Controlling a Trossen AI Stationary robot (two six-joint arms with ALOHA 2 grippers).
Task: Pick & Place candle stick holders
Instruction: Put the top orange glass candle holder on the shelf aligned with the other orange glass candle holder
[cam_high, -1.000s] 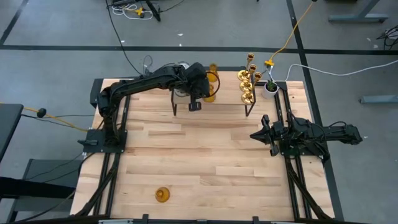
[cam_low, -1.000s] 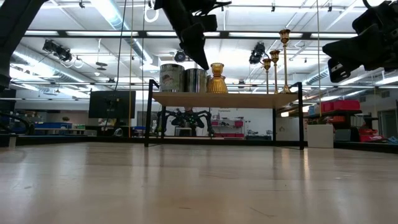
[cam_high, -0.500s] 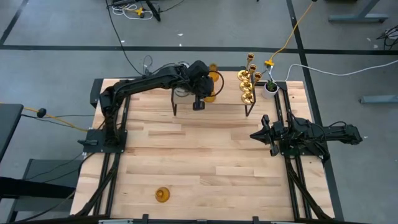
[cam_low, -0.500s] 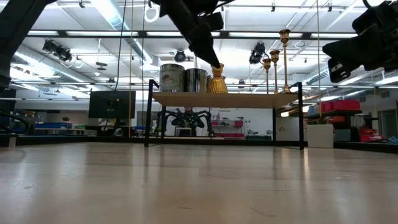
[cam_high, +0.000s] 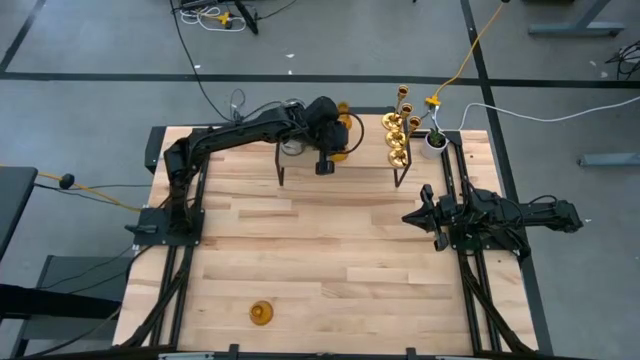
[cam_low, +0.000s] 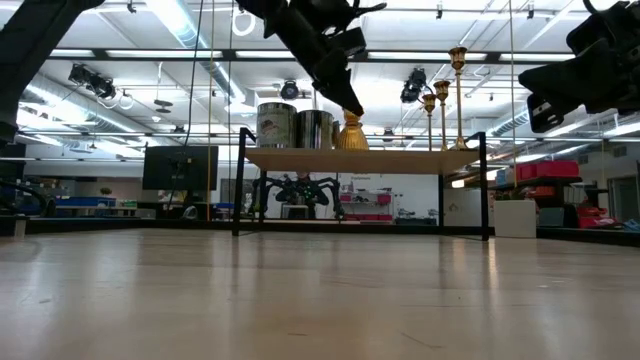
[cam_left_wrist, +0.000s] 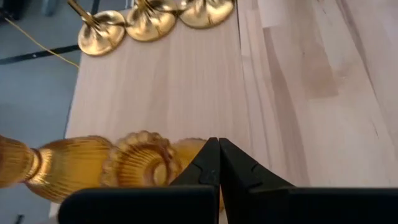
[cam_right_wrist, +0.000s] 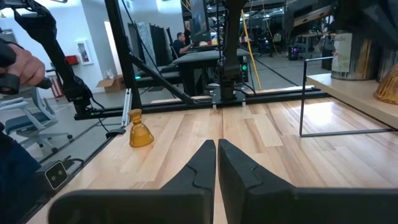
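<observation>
A raised wooden shelf (cam_low: 400, 158) stands at the table's far edge. It carries silvery glass holders (cam_low: 277, 125), amber holders (cam_left_wrist: 142, 160) and three brass holders (cam_low: 457, 90). My left gripper (cam_low: 352, 106) is shut and slants down over the shelf. Its tips are at the top of an amber holder (cam_low: 351, 134) whose body shows just behind them (cam_left_wrist: 189, 149). Another amber holder (cam_high: 261, 313) stands alone near the table's front edge. My right gripper (cam_high: 408, 216) waits shut at the table's right side. My left gripper's shut fingertips (cam_left_wrist: 211, 155) come slanting down from the table's near left. They meet the upper end of an amber holder (cam_low: 349, 118) on the shelf. Whether they touch it I cannot tell, because the fingers cover that spot.
A small white pot with a green plant (cam_high: 434, 141) sits beside the shelf's right legs. The shelf's black legs (cam_low: 484, 185) stand on the table. The wide wooden tabletop (cam_high: 330, 250) lies between the shelf and the front edge. A person's hand (cam_right_wrist: 18, 62) shows in the room beyond.
My left gripper has moved toward the table's right along the shelf at about the same height, tipping less steeply. Its shut tips have come from beside the glass holders to the top of the amber holder.
</observation>
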